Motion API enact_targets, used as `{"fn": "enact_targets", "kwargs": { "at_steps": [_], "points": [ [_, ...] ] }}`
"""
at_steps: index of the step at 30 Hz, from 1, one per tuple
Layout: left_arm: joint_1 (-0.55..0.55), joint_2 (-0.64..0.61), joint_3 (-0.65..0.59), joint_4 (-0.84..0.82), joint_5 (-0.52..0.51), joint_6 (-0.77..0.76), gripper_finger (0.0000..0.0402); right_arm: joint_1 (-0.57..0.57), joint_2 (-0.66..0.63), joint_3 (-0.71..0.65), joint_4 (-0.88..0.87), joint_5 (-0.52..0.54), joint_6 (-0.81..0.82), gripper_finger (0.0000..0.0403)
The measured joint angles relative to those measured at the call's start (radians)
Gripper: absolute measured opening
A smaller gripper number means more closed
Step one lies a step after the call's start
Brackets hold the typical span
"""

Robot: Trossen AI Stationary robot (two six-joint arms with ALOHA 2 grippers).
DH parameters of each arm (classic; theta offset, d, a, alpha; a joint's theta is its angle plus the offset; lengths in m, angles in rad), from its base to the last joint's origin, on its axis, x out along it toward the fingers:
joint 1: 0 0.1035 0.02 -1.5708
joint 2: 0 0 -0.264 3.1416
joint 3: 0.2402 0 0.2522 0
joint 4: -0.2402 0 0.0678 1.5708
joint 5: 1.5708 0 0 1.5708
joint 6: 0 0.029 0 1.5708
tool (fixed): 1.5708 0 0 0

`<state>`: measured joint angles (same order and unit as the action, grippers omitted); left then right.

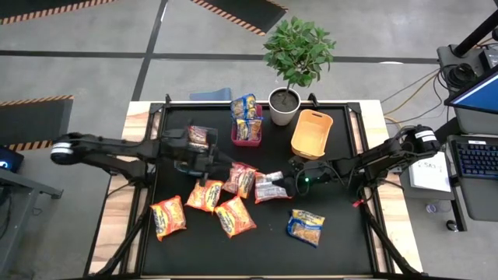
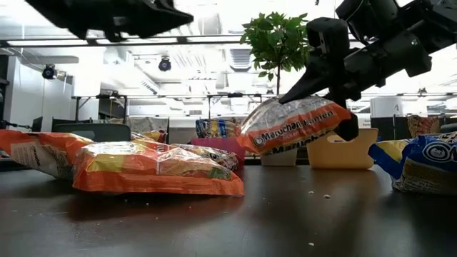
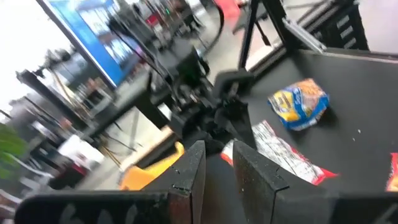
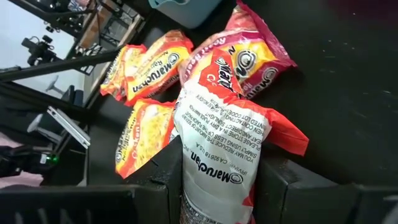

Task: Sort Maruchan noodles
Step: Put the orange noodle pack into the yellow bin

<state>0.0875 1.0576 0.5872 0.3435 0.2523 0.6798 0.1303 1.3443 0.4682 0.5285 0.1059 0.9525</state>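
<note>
A red-and-white noodle packet (image 4: 221, 162) is grasped between the fingers of the right gripper (image 4: 217, 193) and lifted above the bench (image 1: 342, 241) near its centre. The left gripper (image 3: 214, 171) is held nearly clenched on nothing, above the orange packets (image 1: 206, 194).

Overhead, table-level (near) and wrist views share the table (image 1: 342, 241).

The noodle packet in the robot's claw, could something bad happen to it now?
Maybe. The right gripper pinches the crinkly red-and-white Maruchan packet only at one end, so, raised off the black table, it might slip out. It hangs close to the red-maroon packet and could nudge it. The orange plastic bin stands beside the arm and could get bumped.
</note>
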Motion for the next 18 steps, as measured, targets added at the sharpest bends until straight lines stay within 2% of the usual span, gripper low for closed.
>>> {"fn": "enact_targets", "kwargs": {
  "at_steps": [9, 18],
  "points": [
    [0.009, -0.223, -0.149, 0.021, -0.008, -0.027, 0.0065, 0.0, 0.0, 0.019, 0.0, 0.0, 0.004, 0.0122],
    [0.008, -0.332, -0.202, 0.049, -0.008, -0.074, 0.0065, 0.0, 0.0, 0.029, 0.0, 0.0, -0.021, 0.0122]
  ]
}}
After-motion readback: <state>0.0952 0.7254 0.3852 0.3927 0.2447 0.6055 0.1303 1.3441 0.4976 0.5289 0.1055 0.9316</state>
